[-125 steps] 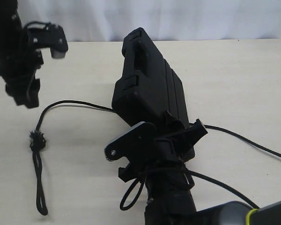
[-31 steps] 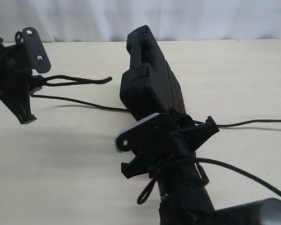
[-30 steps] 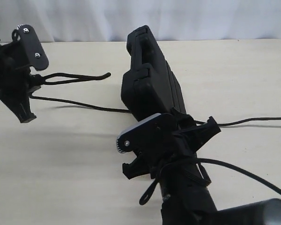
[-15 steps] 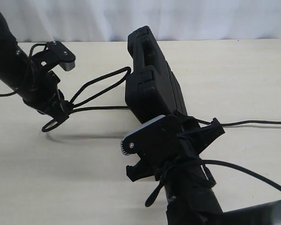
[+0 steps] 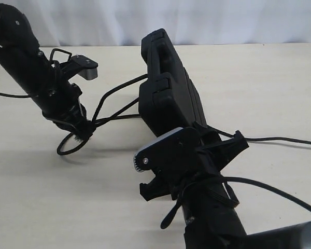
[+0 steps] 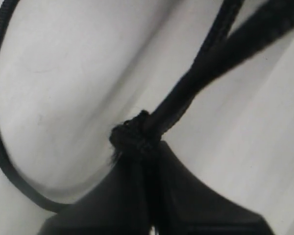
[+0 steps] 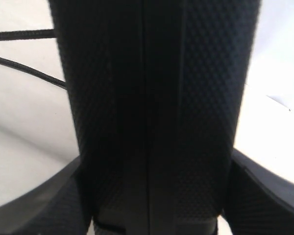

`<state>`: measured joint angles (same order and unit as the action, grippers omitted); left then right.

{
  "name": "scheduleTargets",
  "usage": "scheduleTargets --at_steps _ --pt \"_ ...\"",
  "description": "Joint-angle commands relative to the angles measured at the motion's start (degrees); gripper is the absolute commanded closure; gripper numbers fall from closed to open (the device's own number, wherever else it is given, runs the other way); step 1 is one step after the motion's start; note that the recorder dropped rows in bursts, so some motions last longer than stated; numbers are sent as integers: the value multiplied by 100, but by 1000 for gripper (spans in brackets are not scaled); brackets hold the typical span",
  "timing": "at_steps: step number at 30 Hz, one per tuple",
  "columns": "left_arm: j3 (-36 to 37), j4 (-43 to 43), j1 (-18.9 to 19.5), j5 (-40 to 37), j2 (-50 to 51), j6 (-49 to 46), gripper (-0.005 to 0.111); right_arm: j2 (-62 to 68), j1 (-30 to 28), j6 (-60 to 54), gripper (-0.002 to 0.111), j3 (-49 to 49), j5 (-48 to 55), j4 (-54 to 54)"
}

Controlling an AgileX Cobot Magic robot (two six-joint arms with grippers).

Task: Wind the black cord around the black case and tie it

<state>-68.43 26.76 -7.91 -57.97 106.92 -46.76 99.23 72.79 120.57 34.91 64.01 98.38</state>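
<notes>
The black case (image 5: 168, 96) stands on its long edge in the middle of the table, tilted, its near end clamped in my right gripper (image 5: 215, 137). In the right wrist view its textured shell (image 7: 152, 98) fills the gap between the two fingers of my right gripper (image 7: 152, 215). My left gripper (image 5: 81, 129) hovers left of the case, shut on the black cord (image 5: 111, 93) at its frayed knot (image 6: 134, 137). In the left wrist view that gripper (image 6: 148, 152) pinches the knot. Two strands run from it to the case's side. The cord's other part (image 5: 280, 139) trails off to the right.
The cream table (image 5: 67, 197) stretches to a far edge under a white curtain (image 5: 207, 21). Thin smooth robot cables (image 5: 264, 189) loop off the right arm near the front. The left arm (image 5: 26, 57) slants in from the upper left.
The left gripper has carried the cord's knot right and nearer, toward the case, and the loop now points at the case's side. The right gripper and the case have held still.
</notes>
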Motion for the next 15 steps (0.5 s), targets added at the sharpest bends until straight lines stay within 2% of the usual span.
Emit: scheduleTargets --at_steps 1,6,10,12,14,15 --pt "-240 197 11 -293 55 -9 107 -98 -12 24 104 1 202 157" --pt "-672 729 11 -1199 159 -289 107 -98 -12 24 104 1 202 157" --pt "-782 882 11 -1199 470 -426 107 -98 -12 24 104 1 202 157" --pt "-782 591 11 -1199 563 -426 107 -98 -12 24 104 1 202 157" --pt "-782 161 11 -763 563 -397 107 -98 -12 24 104 1 202 157" --pt "-782 -112 11 -246 535 -273 107 -98 -12 24 104 1 202 157"
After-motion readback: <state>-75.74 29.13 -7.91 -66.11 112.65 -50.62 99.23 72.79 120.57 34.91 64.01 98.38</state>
